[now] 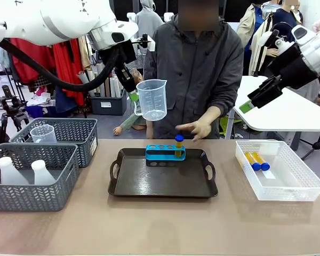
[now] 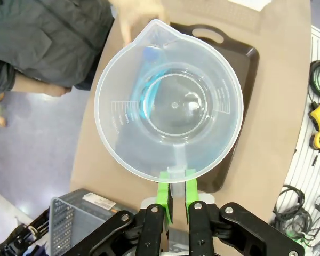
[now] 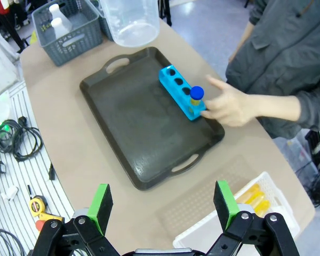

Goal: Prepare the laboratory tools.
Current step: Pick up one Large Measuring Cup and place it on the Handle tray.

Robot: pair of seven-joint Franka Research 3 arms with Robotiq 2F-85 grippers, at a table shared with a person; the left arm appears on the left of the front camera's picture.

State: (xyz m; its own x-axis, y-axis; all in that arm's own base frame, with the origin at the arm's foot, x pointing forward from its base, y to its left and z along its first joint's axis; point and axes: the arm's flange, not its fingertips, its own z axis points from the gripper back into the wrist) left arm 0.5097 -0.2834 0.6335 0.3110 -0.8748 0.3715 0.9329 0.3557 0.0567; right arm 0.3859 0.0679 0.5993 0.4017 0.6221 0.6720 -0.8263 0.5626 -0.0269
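Surface [image 1: 160,229]: tan, with the black tray [image 1: 162,188] at its middle.
Grey baskets [image 1: 26,184]: two, left of the tray; the nearer one holds two white flasks [image 1: 21,172], the farther one a second clear jug [image 1: 42,133].
White basket [image 1: 280,188]: right of the tray, with two yellow blue-capped tubes [image 1: 256,160] lying in it.
Measuring jug [image 1: 151,100]: in the air above the tray, upright.
Left fingers [image 2: 165,194]: clenched on the measuring jug's handle.
Right fingers [image 3: 102,200]: spread wide with nothing between them, high up to the right of the tray.
Tube rack [image 1: 165,153]: blue, on the tray's far part, with one tube standing in its right hole.
Person's hand [image 1: 194,129]: at the tray's far edge, beside the tube rack.
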